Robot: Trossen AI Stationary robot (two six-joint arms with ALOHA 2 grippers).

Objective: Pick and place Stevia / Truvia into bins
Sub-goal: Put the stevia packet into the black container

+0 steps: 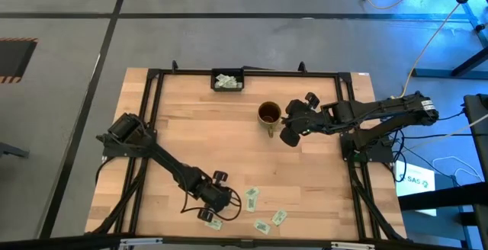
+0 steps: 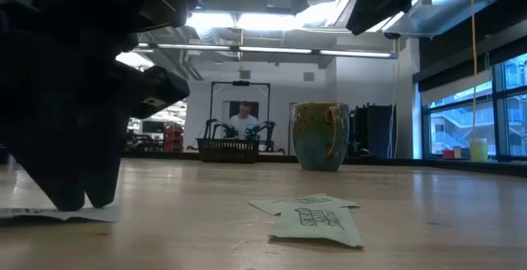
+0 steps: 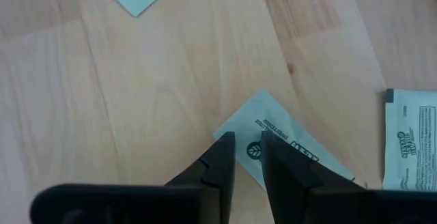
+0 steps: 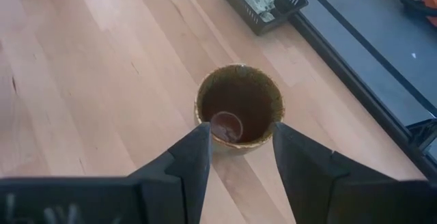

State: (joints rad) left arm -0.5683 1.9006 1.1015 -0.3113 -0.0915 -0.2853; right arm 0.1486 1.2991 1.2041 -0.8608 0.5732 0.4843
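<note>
Paper sachet (image 3: 273,145) between narrowly parted left gripper (image 3: 247,157) fingers (right gripper (image 4: 239,145) spread above mug (image 4: 239,106)).

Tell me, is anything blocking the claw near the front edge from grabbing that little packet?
No, nothing visible is. The left gripper is down at the sachet on the bare table, with one finger on either side of its corner. Other sachets lie apart.

The worktop (image 1: 305,181) is pale wood in smooth, matt planks with visible grain and a small knot. The sachets (image 1: 252,198) look like thin matt paper (white with green print). The mug (image 4: 239,108) has a glossy, mottled brown glaze. The tray (image 4: 263,9) looks like black plastic mesh. The fingers (image 3: 222,162) are matt black.
</note>
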